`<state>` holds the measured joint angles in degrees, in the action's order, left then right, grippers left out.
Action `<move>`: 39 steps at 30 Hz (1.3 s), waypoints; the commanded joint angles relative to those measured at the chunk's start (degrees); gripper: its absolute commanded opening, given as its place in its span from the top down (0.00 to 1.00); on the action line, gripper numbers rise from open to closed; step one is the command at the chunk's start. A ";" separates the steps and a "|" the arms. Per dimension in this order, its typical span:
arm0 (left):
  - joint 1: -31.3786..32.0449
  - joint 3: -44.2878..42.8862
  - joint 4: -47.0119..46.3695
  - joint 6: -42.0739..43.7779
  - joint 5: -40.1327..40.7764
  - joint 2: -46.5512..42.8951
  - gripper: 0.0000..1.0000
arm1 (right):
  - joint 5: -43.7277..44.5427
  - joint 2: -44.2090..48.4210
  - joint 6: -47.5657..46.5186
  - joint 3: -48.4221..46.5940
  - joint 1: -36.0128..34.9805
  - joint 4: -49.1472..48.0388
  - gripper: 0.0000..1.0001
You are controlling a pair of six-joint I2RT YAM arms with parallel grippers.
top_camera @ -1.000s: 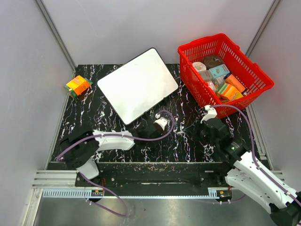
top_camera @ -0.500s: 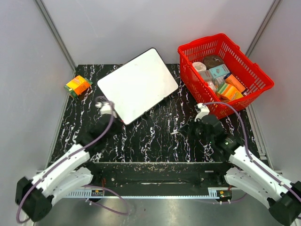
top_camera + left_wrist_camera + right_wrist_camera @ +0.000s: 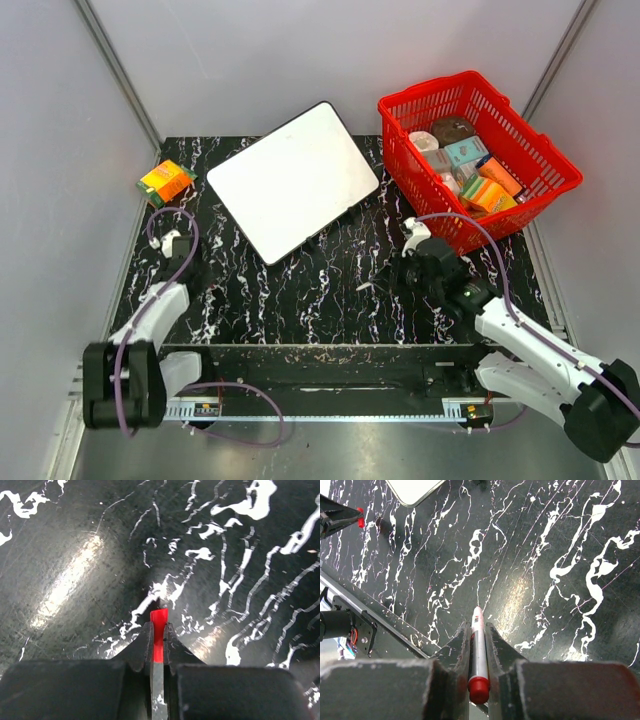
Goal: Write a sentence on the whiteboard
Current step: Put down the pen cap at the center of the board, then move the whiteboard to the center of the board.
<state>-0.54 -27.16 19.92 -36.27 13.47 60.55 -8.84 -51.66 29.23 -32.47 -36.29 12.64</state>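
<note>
With the right pincer [image 3: 478,630] clenching the marker [image 3: 479,652] lengthwise and the left pincer [image 3: 159,632] pinching a red cap [image 3: 159,620], the unwritten whiteboard [image 3: 293,180] is lying on the surface [image 3: 300,300] far-left of the right pincer, apart from it, its long axis slanting near-left to far-right.

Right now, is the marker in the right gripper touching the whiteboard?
Apart. The right wrist view shows the marker with its tip over bare table, and the whiteboard corner well away at the frame's top.
</note>
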 commanded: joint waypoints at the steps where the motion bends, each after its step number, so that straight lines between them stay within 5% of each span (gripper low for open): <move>1: -2.27 -3.33 -5.51 -0.64 1.72 6.93 1.00 | -2.14 -0.72 -1.72 -2.77 0.70 -2.80 1.00; 5: -4.21 -6.41 -4.10 0.15 1.82 13.18 1.00 | -2.23 -0.64 -2.07 -2.78 0.79 -2.71 1.00; 8: -5.00 -6.68 -5.15 1.20 0.07 13.80 0.84 | -2.32 -0.55 -2.16 -2.69 0.96 -2.71 1.00; 12: -5.88 -5.19 -6.56 1.73 -1.87 10.65 0.38 | -2.50 -0.37 -1.81 -2.60 1.14 -2.63 1.00; 13: -5.97 -5.01 -6.30 1.73 -1.79 9.94 0.19 | -2.58 -0.37 -1.90 -2.60 1.14 -2.71 1.00; 16: -5.97 -4.92 -6.12 1.47 -2.92 6.60 0.01 | -2.85 -0.37 -2.07 -2.77 1.22 -2.71 1.00; 23: -5.79 -1.32 -13.85 5.77 -18.29 -9.90 0.01 | -3.46 -0.20 -2.34 -4.00 1.40 -2.80 1.00; 30: -3.61 -1.92 -18.69 6.30 -34.55 -11.69 0.01 | -4.87 -1.25 -2.60 -5.94 1.75 -3.15 1.00; 35: 3.07 -7.03 -11.23 7.27 -26.14 -5.90 0.01 | -6.01 -2.04 -1.72 -7.26 2.54 -3.33 1.00; 39: 14.72 -10.18 -9.39 3.67 -15.91 -1.68 0.01 | -6.71 -2.13 -1.02 -7.78 3.86 -3.33 1.00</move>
<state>5.17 -32.23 8.64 -30.46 -12.27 55.94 -13.69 -53.71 27.79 -37.15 -33.78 11.60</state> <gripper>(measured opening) 0.987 0.171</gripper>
